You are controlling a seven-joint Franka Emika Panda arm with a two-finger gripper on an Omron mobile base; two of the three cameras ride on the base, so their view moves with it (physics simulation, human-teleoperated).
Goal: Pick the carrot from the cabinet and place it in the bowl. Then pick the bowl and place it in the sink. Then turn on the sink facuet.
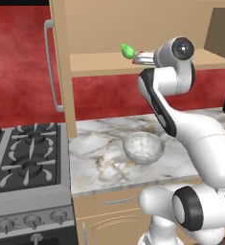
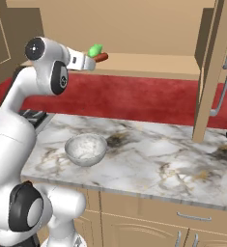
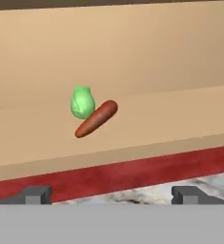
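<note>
Robot arm reaching toward the open cabinet (image 1: pixel 109 28) above a marble tabletop (image 2: pixel 148 149).
On the shelf, the carrot (image 3: pixel 96 119) touches a green vegetable (image 3: pixel 82 102); the empty end effector (image 3: pixel 111 194), fingers spread, faces it. Likely light, stiff, smooth: grip mid-length, across its width.

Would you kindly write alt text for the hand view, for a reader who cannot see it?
A carrot lies tilted on a tan cabinet shelf, a green vegetable just behind it. The open tool faces them from a distance, fingertips low in frame.
</note>
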